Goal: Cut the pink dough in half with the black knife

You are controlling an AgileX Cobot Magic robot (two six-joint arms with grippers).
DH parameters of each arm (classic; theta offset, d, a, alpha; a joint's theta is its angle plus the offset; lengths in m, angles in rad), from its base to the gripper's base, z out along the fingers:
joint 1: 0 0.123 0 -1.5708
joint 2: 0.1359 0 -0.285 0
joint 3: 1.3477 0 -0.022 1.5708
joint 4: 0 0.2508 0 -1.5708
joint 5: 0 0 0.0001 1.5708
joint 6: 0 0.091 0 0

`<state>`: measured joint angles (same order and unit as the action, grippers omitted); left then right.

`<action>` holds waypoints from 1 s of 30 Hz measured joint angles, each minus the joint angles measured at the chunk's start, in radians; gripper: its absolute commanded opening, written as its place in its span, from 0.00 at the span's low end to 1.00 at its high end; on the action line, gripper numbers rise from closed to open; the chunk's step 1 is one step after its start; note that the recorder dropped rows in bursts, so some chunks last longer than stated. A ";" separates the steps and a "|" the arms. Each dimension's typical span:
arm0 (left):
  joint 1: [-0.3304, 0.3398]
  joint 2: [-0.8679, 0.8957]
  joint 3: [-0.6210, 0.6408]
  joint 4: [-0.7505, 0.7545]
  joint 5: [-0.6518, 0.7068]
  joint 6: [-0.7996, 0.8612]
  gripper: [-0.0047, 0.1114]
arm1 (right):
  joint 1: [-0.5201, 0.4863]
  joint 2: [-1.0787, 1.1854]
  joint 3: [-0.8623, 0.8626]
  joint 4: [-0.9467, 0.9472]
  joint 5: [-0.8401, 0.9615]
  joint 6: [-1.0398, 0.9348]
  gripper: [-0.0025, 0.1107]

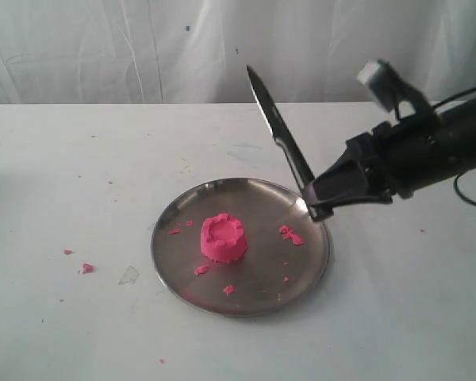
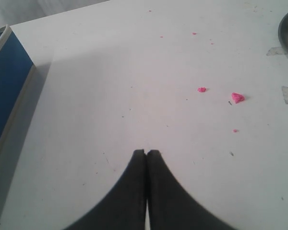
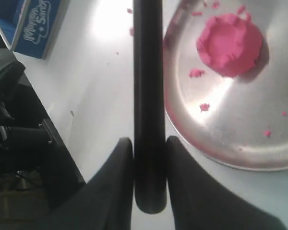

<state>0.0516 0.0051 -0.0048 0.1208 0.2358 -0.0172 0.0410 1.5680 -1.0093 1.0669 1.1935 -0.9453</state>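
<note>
- Fingers (image 3: 116, 184) of my right gripper (image 3: 149, 140) are clamped on the handle of the black knife (image 3: 148, 72), one pad on each side, with the butt end sticking out behind them.
- In the exterior view my right gripper (image 1: 321, 202) sits above the right rim of the steel plate (image 1: 263, 274). The black knife (image 1: 279, 131) rises from it at a tilt, up and to the left, and its pointed tip shows against the white curtain (image 1: 143, 48).
- Blade is in the air, clear of the plate and of the dough.
- Pink dough (image 1: 223, 237) rests on the plate, a little left of its middle. It is one whole lump with a notched rim and a hollow top; no cut is visible.
- Right wrist view confirms it: pink dough (image 3: 230, 44) sits on the steel plate (image 3: 221, 127), off to one side of the handle and apart from it.
- Small pink crumbs (image 1: 289, 235) lie scattered on the plate, and more crumbs (image 2: 237, 97) lie on the white table (image 1: 63, 159).
- My left gripper (image 2: 146, 152) has its fingers pressed together with nothing between them, above bare table. It does not appear in the exterior view.
- Blue box (image 2: 5, 91) lies at the table edge near my left gripper.
</note>
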 measured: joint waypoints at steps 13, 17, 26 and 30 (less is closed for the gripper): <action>0.000 0.000 0.000 0.033 0.000 0.000 0.04 | 0.046 -0.580 0.062 -0.121 -0.248 -0.008 0.02; 0.000 0.000 0.000 0.071 0.000 0.000 0.04 | 0.047 -0.651 0.093 -0.130 -0.256 -0.008 0.02; 0.000 0.000 0.000 0.271 0.000 0.136 0.04 | 0.047 -0.665 0.140 -0.134 -0.326 -0.008 0.02; 0.000 0.000 0.002 0.261 -0.058 0.136 0.04 | 0.047 -0.665 0.151 -0.134 -0.344 -0.001 0.02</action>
<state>0.0516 0.0051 -0.0033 0.3817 0.1781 0.1191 0.0882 0.9030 -0.8587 0.9328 0.8497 -0.9465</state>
